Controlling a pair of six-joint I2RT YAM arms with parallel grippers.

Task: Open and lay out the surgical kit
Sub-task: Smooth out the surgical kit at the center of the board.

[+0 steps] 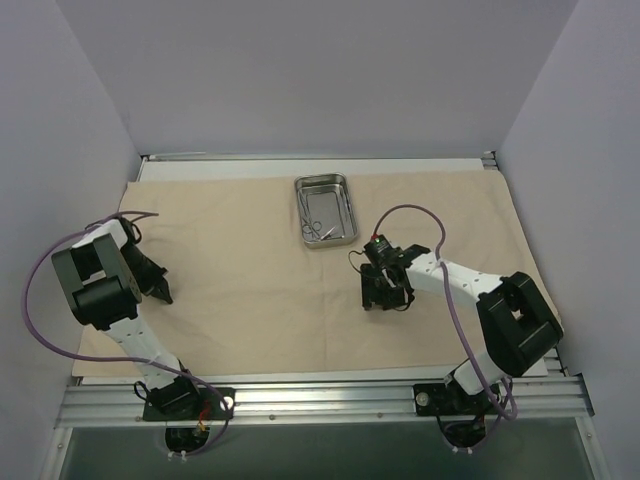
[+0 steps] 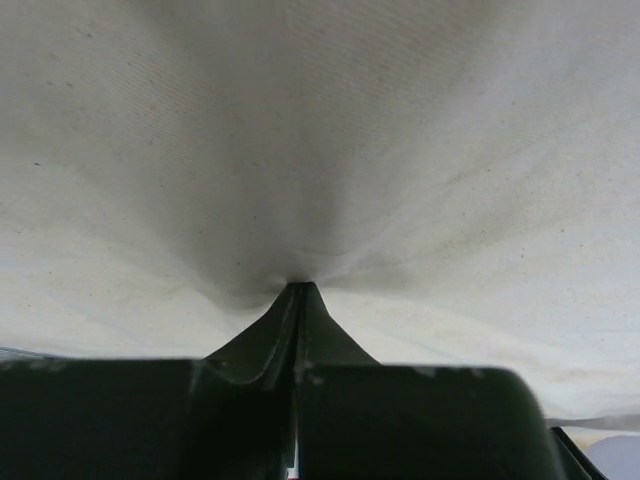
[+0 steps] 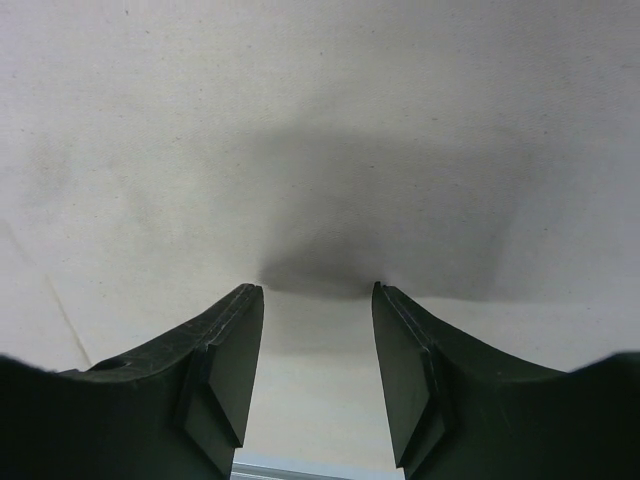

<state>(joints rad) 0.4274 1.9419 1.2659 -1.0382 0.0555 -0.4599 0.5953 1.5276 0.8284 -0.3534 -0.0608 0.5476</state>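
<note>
The beige cloth wrap (image 1: 250,270) of the surgical kit lies spread flat over most of the table. A small shiny steel tray (image 1: 320,180) rests on it at the back centre, with thin metal instruments (image 1: 318,228) inside. My left gripper (image 1: 165,297) is down at the cloth's left side. In the left wrist view this gripper (image 2: 298,287) is shut, and creases of cloth (image 2: 320,120) run together at its tips. My right gripper (image 1: 385,300) is right of centre, below the tray. It stands open (image 3: 318,290), tips touching the cloth (image 3: 320,100), with only flat cloth between the fingers.
A metal rail (image 1: 320,400) carrying both arm bases runs along the near edge. White walls close in the back and both sides. Purple cables (image 1: 35,300) loop off each arm. A strip of bare table edge (image 1: 320,160) shows behind the cloth.
</note>
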